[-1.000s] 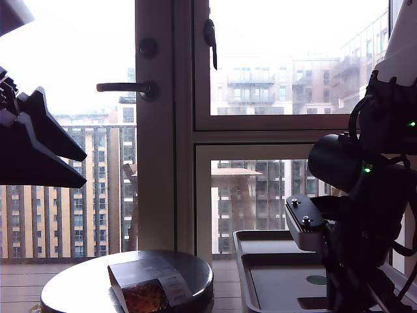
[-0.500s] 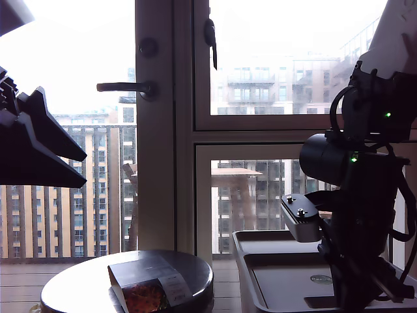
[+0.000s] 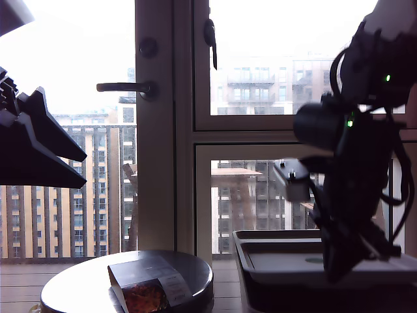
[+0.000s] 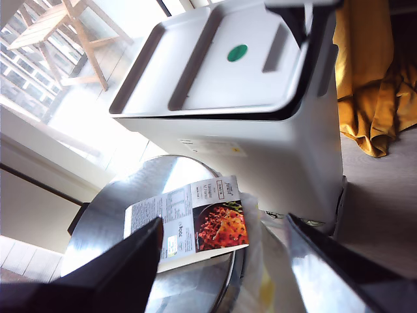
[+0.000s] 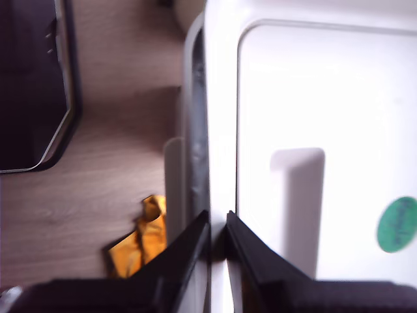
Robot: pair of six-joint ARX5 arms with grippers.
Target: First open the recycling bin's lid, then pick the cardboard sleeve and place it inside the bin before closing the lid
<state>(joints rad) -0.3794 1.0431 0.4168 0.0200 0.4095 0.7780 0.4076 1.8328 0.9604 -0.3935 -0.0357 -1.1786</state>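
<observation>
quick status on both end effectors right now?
My first gripper: open, holding nothing, above the sleeve.
My second gripper: shut on the lid at its edge.

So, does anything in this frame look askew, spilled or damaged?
Nothing looks damaged or spilled. The lid sits tilted, a dark gap showing under one edge, because my second tool is pinching its rim. The cardboard sleeve lies intact on the round steel bin beside the recycling bin.
</observation>
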